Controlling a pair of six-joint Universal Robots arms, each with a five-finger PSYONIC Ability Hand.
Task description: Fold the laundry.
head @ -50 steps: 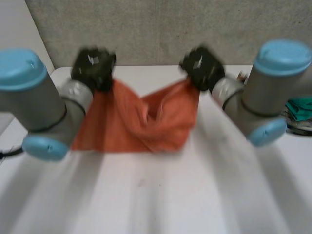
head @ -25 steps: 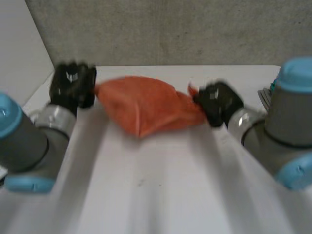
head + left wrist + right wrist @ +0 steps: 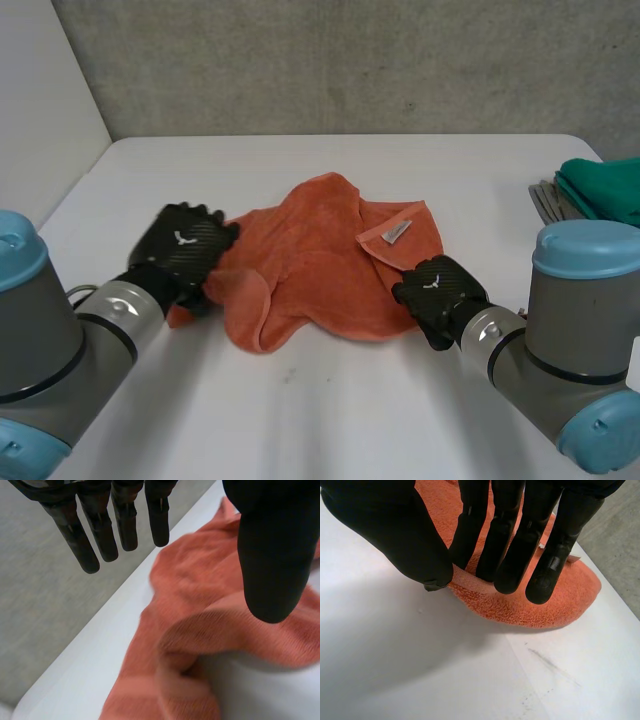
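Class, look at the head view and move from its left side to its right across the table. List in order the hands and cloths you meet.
left hand → orange towel → right hand → green cloth

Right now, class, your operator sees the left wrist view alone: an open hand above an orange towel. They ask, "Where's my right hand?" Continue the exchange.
Observer: Your right hand is at the orange towel's near right edge.
Operator: Is the towel lying flat?
Observer: No, it's rumpled; one corner is folded over, showing a grey tag.
Operator: Anything else around?
Observer: A green cloth at the table's right edge.
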